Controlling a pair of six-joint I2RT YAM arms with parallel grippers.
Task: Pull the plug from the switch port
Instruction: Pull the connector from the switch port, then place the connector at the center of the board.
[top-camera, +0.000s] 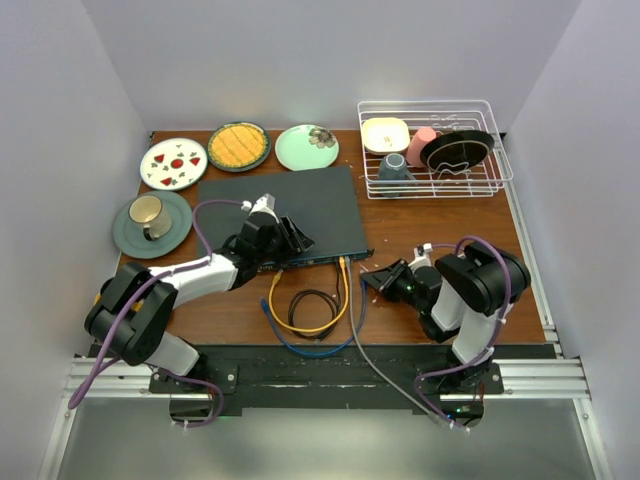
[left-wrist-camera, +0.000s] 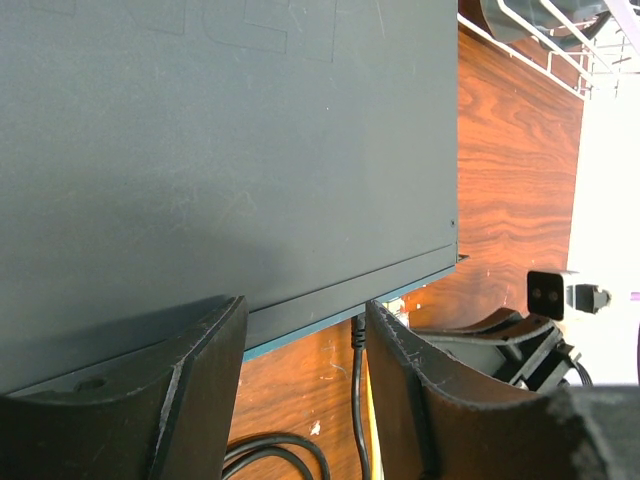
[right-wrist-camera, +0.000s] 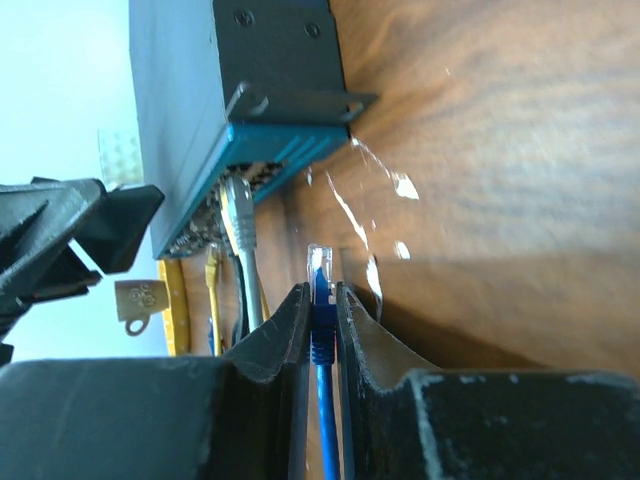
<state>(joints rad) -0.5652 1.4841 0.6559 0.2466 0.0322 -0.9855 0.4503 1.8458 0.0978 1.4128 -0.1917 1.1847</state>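
The switch is a flat dark-grey box mid-table with a thin blue front edge. My right gripper is shut on a blue cable's plug. Its clear tip is free of the switch, a short way in front of the ports. In the top view this gripper lies right of the switch's front corner. A grey plug and a yellow plug sit at the ports. My left gripper is open, its fingers straddling the switch's front edge beside a plugged black cable.
Yellow, blue and black cables loop in front of the switch. Three plates and a cup on a saucer stand at the back left. A wire dish rack stands at the back right.
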